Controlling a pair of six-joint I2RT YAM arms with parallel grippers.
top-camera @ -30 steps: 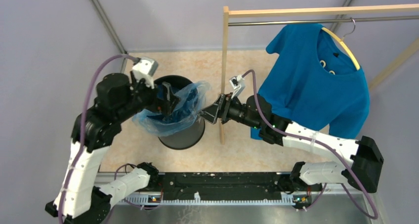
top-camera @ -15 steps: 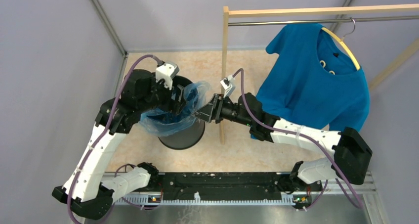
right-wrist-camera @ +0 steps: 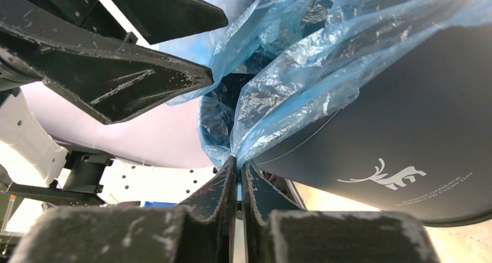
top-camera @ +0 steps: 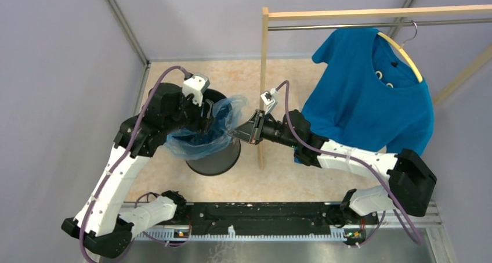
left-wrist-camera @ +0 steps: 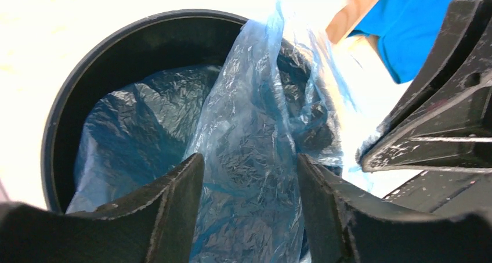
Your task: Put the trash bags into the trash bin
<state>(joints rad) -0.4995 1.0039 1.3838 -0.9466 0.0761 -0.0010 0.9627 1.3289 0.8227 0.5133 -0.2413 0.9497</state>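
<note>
- The right gripper point(right-wrist-camera: 238, 169) has its 2 fingers pressed together on a bunched edge of the trash bag point(right-wrist-camera: 301, 83). The light-blue film fans up and away from the pinch.
- Just beyond that pinch, to its right in the right wrist view, stands the outer wall of the trash bin point(right-wrist-camera: 406, 118). The wall carries a white deer mark point(right-wrist-camera: 386, 175) above small lettering.
- The left gripper point(left-wrist-camera: 249, 161) hangs over the bin's mouth, its 2 fingers spread. A crumpled fold of the bag rises between them; whether either finger touches the film I cannot tell.
- Beyond the left jaws, much of the bag lies inside the bin against its wall. Another part drapes out over the rim toward the right jaws.
- The 2 grippers are near each other, the right one just outside the rim.
- Behind the right arm a blue T-shirt point(top-camera: 360, 94) hangs on a wooden rack point(top-camera: 264, 71).
</note>
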